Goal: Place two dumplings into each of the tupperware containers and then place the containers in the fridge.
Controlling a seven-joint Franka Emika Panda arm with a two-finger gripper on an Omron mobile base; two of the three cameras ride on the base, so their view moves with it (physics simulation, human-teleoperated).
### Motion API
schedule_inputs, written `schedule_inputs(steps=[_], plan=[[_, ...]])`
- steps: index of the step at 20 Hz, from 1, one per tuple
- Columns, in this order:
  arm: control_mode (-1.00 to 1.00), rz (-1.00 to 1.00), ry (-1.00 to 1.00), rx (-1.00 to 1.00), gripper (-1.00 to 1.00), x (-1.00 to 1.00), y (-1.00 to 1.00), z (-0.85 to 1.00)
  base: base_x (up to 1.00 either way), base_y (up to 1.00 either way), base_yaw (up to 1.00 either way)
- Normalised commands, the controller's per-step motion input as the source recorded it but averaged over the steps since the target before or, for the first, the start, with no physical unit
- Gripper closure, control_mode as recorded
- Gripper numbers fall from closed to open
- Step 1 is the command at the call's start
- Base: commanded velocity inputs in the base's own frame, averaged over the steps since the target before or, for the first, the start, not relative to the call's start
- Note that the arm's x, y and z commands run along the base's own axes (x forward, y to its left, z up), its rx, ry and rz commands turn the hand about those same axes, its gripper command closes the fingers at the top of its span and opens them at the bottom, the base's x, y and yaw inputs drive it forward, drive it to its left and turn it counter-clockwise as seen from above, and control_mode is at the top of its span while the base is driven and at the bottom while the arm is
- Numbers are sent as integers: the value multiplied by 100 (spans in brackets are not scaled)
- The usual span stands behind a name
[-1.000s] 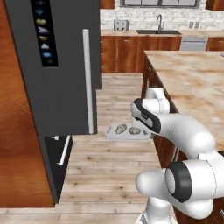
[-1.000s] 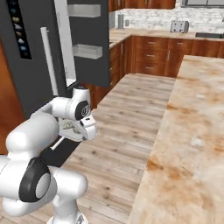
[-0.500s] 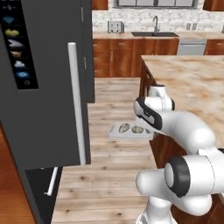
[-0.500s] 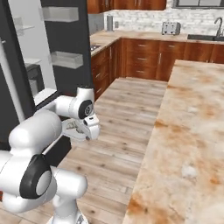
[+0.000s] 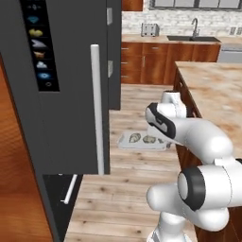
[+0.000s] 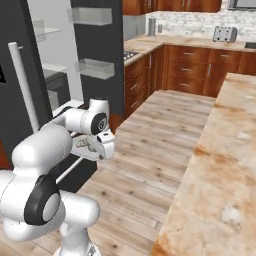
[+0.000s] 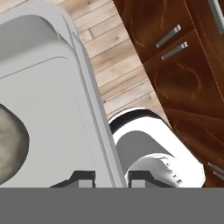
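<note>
Pale grey tupperware container [image 5: 142, 141], seemingly unlabelled, is grasped at its rim by the pincer [image 7: 111, 177].

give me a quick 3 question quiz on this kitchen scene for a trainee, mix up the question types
1. True or false: the pincer is closed on the rim of a tupperware container.
2. How many dumplings lie in the carried container, seen from the left base view?
A. none
B. two
C. four
3. Fill in: the fridge door beside the container has a long ______ bar handle.

Key
1. True: a fingertip sits on each side of the rim in the hand view.
2. B
3. silver
</note>
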Motion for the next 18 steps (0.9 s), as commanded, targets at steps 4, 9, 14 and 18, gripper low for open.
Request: schedule_inputs(steps=[4,9,14,18], plan=[[100,0,0,0,100,0,0,0,100,-100,11],[100,0,0,0,100,0,0,0,97,-100,-6],[100,0,0,0,100,0,0,0,88,-85,-29],[100,0,0,0,100,0,0,0,97,-3,23]])
